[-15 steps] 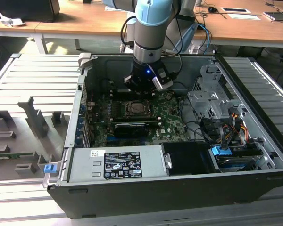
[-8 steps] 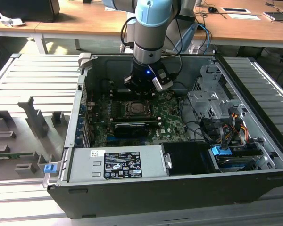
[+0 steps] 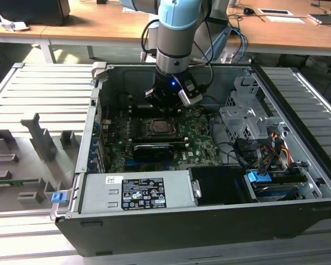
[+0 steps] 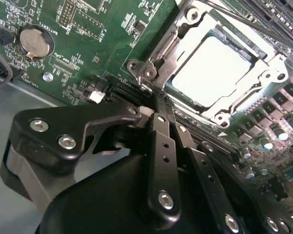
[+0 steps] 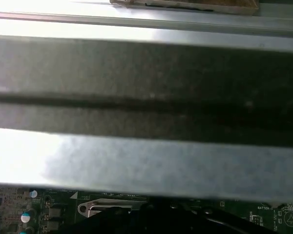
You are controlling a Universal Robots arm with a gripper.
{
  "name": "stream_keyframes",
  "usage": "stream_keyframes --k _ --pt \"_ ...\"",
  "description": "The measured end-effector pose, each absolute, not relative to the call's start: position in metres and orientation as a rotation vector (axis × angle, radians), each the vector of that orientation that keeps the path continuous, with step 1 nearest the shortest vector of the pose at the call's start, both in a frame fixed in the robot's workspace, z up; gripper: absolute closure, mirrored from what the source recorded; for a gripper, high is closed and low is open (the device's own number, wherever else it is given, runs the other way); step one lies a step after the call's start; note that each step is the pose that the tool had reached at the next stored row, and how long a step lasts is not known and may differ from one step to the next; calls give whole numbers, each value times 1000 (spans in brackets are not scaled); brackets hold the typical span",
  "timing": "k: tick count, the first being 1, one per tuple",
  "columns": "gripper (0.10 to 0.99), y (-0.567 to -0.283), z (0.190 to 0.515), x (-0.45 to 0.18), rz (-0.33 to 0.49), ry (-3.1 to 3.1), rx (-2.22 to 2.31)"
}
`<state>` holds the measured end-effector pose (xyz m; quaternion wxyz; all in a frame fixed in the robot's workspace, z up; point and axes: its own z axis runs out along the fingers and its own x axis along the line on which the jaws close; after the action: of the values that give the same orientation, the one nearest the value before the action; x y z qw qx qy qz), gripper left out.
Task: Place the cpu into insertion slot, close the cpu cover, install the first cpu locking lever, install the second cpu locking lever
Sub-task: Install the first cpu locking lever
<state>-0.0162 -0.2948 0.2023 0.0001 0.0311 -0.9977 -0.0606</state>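
The cpu (image 4: 212,73) already lies in the insertion slot (image 3: 156,127), its pale metal top showing through the window of the cpu cover (image 4: 256,80), which is folded down flat around it. In the second wrist view the claw (image 4: 158,109) hangs just beside the socket's corner with its black fingers (image 4: 162,146) pressed together, pinching nothing.

The chip looks light, stiff and fragile — best taken by its edges, never pressed on top. The cover is thin springy sheet metal, and I judge the wire levers along its sides to be slippery, stiff things that want a push near their free ends.

The open computer case (image 3: 94,138) holds the green motherboard (image 3: 201,141), a boxed power supply (image 3: 138,193) along its near wall and a drive cage (image 3: 245,118) with loose cables — all sitting on a ribbed grey counter (image 3: 38,88).
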Motion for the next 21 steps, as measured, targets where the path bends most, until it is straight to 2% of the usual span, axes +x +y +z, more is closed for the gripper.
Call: stream_keyframes --k 21 --pt "980 -300 212 -16 -184 -3134 98"
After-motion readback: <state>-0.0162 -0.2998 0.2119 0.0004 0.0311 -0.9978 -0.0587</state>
